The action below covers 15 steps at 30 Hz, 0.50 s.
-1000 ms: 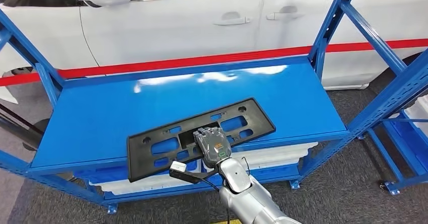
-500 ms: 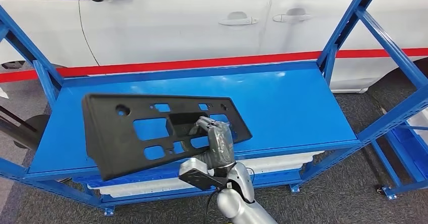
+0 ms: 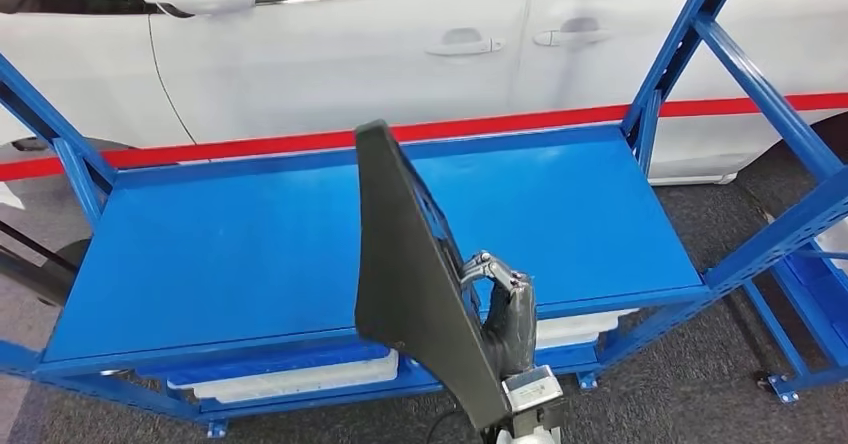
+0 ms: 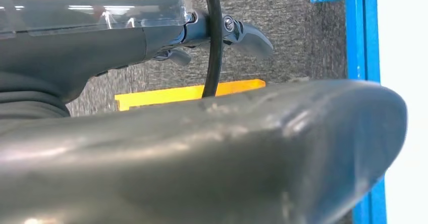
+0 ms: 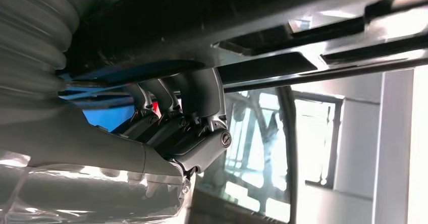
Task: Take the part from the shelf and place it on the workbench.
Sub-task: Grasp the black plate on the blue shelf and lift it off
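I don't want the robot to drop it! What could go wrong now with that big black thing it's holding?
The black part is long, and only the right hand grips it, near the middle, so it might tip or slip. Lifted on edge, it could also bump the blue shelf or its post.

Part: the flat black plastic plate with cut-outs [image 3: 410,294] is off the blue metal shelf [image 3: 250,254], now tilted edge-on.
Right hand [image 3: 505,314]: raised, gripping it.

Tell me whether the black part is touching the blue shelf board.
Apart. In the head view the black part stands on edge, lifted off the blue shelf board, held by the right hand.
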Motion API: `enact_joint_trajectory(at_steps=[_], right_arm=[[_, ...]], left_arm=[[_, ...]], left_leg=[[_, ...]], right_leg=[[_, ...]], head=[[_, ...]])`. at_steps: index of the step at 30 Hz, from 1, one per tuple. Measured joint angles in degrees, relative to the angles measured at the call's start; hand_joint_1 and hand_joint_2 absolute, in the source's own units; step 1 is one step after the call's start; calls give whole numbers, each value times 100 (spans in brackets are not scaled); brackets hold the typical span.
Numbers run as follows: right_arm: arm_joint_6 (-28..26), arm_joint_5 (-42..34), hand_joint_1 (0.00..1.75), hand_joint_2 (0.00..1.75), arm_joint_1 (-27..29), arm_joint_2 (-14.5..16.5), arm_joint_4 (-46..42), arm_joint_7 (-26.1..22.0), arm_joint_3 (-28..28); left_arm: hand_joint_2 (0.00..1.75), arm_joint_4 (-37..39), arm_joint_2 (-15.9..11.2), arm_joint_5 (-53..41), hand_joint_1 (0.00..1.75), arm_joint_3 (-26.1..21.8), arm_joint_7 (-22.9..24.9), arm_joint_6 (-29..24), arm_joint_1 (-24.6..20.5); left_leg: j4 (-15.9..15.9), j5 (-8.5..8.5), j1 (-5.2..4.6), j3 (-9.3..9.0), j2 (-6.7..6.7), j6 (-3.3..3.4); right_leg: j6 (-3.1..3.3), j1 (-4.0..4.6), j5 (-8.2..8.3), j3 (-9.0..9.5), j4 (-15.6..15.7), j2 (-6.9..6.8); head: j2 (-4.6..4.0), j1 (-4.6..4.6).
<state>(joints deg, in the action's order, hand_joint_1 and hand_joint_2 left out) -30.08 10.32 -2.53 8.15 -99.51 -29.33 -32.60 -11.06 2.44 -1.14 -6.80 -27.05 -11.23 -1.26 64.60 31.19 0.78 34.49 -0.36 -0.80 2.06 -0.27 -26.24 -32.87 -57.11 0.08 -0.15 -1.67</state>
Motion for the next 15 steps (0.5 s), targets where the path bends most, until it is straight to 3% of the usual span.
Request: enact_joint_trajectory(at_steps=[2, 3, 4, 7, 9, 13, 15], right_arm=[[0, 0, 175, 175, 72, -17, 0, 0, 53], [0, 0, 175, 175, 106, -27, 0, 0, 72], [0, 0, 175, 175, 134, -34, 0, 0, 88], [0, 0, 175, 175, 168, -41, -1, 0, 131], [28, -14, 175, 175, 181, -41, -1, 15, 162], [269, -206, 175, 175, 325, -39, 1, -10, 297], [404, -331, 175, 175, 422, -39, 7, -91, 400]], left_arm=[[0, 0, 7, 17, 0, -46, -3, 0, 7], [0, 0, 9, 25, 0, -60, -3, 0, 13], [0, 0, 10, 30, 0, -69, -3, 0, 19], [0, 0, 14, 36, 0, -99, -5, 0, 19], [0, 0, 17, 37, 0, -128, 5, -10, 10], [0, 0, 45, 48, 0, -186, 53, -82, 23], [0, 0, 66, 57, 0, -221, 73, -101, 26]], left_leg=[[743, 303, 7, 377, 2, -35], [934, 320, 11, 489, 2, -50], [907, 220, 16, 498, 3, -58], [-117, -351, 23, 53, 9, -43], [-526, -457, 4, -132, 5, 5], [-593, -485, 19, -162, 4, 140], [-620, -522, 37, -168, 15, 196]], right_leg=[[20, 5, -17, 9, -7, -8], [21, 7, -30, 14, -15, -7], [15, 7, -45, 24, -26, -3], [-39, 16, -125, 63, -96, 11], [-95, 36, -162, 53, -140, 14], [-194, 33, -252, 39, -218, 12], [-246, 10, -586, -157, -701, 13]], head=[[0, -1], [0, -1], [0, -1], [0, -1], [0, 1], [0, 1], [0, 1]])
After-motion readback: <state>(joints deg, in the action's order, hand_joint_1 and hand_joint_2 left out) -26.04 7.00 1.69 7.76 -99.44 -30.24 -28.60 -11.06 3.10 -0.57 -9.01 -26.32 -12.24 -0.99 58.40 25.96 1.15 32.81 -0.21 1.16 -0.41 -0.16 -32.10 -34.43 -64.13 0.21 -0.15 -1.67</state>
